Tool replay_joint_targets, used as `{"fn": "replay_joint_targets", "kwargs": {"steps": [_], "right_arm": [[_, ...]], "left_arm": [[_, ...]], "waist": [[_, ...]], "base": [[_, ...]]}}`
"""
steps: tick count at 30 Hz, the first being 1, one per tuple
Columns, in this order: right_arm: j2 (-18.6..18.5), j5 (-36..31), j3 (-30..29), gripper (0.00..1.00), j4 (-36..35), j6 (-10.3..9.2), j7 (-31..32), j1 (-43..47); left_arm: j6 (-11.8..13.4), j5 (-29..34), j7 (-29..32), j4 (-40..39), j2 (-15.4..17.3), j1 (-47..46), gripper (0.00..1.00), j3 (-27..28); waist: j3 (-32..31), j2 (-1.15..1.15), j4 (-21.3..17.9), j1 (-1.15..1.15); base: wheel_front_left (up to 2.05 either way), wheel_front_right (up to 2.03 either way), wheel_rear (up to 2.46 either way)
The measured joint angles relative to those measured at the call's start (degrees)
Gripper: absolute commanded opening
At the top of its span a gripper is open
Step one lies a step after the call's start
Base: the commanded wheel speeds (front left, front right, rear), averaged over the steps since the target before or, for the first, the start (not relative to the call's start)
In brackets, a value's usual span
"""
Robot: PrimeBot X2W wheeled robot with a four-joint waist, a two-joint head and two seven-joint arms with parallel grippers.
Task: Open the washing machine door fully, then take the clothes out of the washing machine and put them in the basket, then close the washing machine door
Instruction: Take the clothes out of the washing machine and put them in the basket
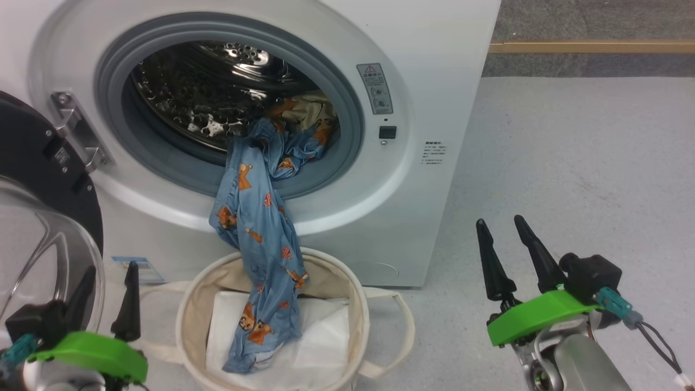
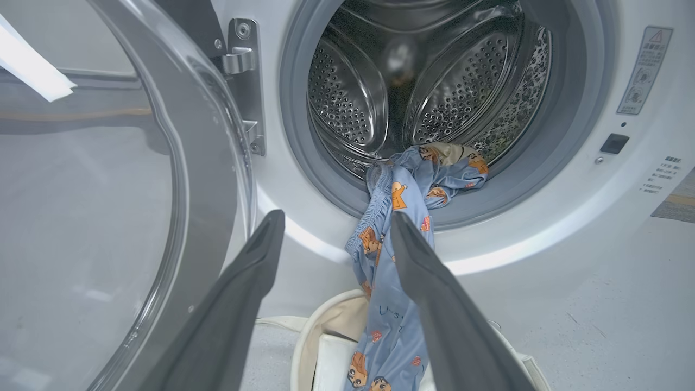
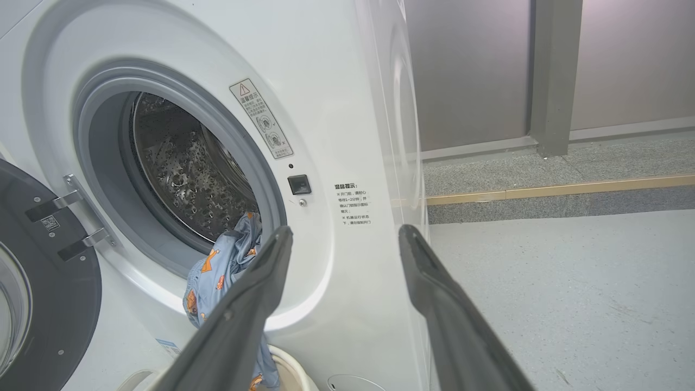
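Head view: the clothes [image 1: 255, 217], blue with orange prints, hung long axis vertical. The top end was in the washing machine [image 1: 434, 108] drum with cream fabric bunched behind, the lower end in the basket [image 1: 355, 296] on a white sheet [image 1: 326, 336]. The washing machine door [image 1: 27, 152] stood open at left. The left gripper [image 1: 110, 267] was released and empty, just left of the basket. The right gripper [image 1: 499, 221] was released and empty, well right of the clothes.

Left wrist view: the clothes hung ahead, partly behind one finger, not touching.

Right wrist view: the clothes showed behind one finger, apart.
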Motion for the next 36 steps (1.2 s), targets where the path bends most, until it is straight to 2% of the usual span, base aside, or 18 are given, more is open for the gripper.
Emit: {"fn": "replay_joint_targets", "kwargs": {"steps": [13, 18, 30, 36], "right_arm": [[0.00, -0.01, 0.03, 1.00, -0.19, 0.00, 0.00, -0.30], [0.00, -0.02, -0.14, 1.00, -1.22, 0.00, 0.00, -1.19], [0.01, 1.71, -1.13, 1.00, -4.81, 0.00, 0.00, -4.78], [0.01, 2.52, -1.22, 1.00, -6.64, 0.00, 0.00, -7.31]], "left_arm": [[-3.12, 0.55, 2.80, 3.47, -1.99, -8.09, 1.00, -4.99], [-5.87, 2.14, 5.05, 10.63, -3.91, -16.81, 1.00, -8.28], [-8.81, 4.89, 5.63, 26.42, -5.42, -35.96, 1.00, -11.58], [-9.51, 5.71, 6.66, 34.04, -5.59, -45.37, 1.00, -12.94]], "waist": [[1.75, 0.00, -1.33, 0.00], [4.98, 0.00, -2.07, 0.00], [14.28, 0.00, -5.80, 0.00], [19.15, 0.00, -7.34, 0.00]], "base": [[0.00, 0.00, 0.00], [0.00, 0.00, 0.00], [0.00, 0.00, 0.00], [0.00, 0.00, 0.00]]}}
